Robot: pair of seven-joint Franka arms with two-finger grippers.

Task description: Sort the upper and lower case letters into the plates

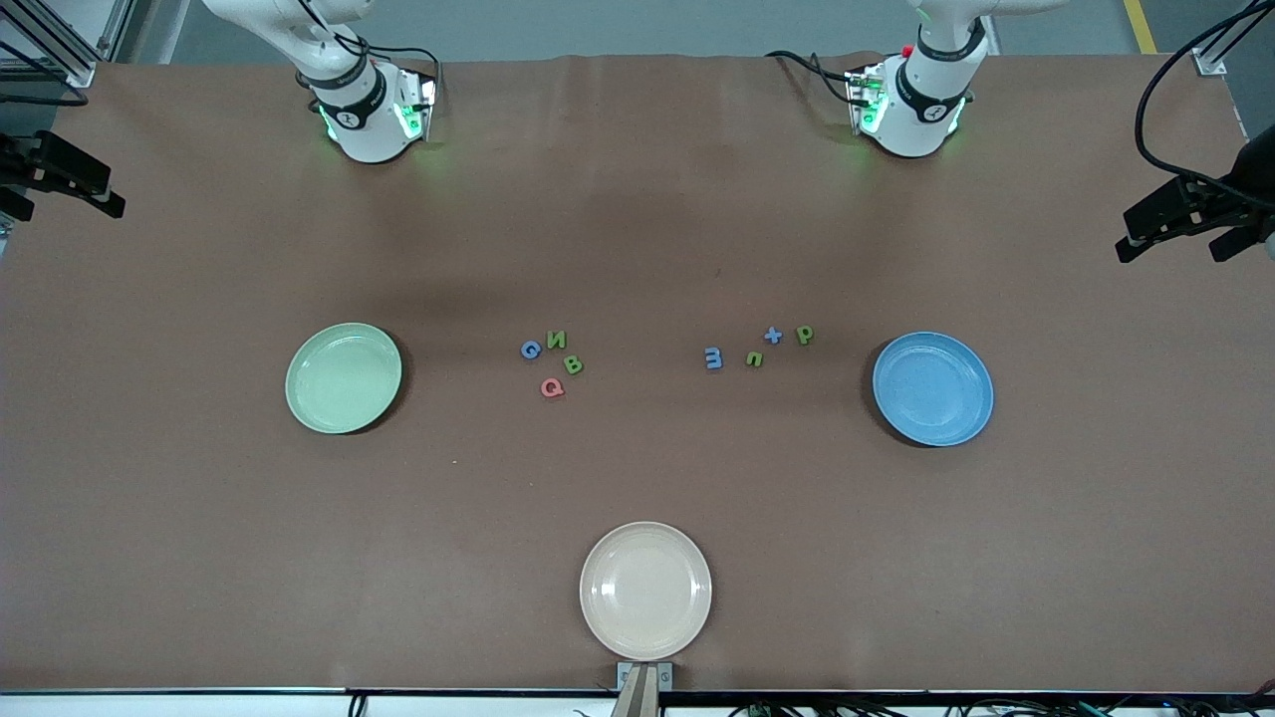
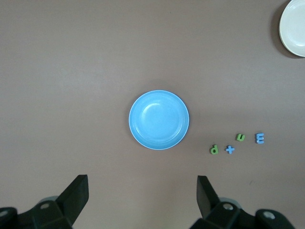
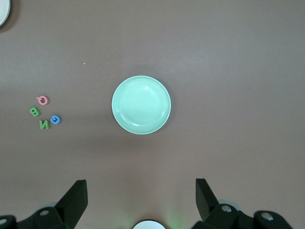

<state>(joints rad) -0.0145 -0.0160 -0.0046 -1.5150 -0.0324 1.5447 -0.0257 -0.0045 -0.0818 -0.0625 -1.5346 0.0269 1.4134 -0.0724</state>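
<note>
An empty pale green plate (image 1: 344,377) (image 3: 141,105) lies toward the right arm's end, and an empty blue plate (image 1: 933,388) (image 2: 158,119) toward the left arm's end. Between them lie two groups of small letters. Blue G (image 1: 531,350), green N (image 1: 558,340), green B (image 1: 573,364) and pink Q (image 1: 552,387) are closer to the green plate. Blue m (image 1: 713,358), green n (image 1: 754,358), blue t (image 1: 773,336) and green p (image 1: 804,335) are closer to the blue one. My left gripper (image 2: 142,191) hangs open high over bare table beside the blue plate. My right gripper (image 3: 141,191) hangs open likewise beside the green plate. Both are empty.
A cream-beige plate (image 1: 645,591) sits empty at the table edge nearest the front camera, midway along it. My black grippers hang at both table ends (image 1: 60,174) (image 1: 1185,214). The arms' white bases (image 1: 371,115) (image 1: 911,110) stand at the table's farthest edge.
</note>
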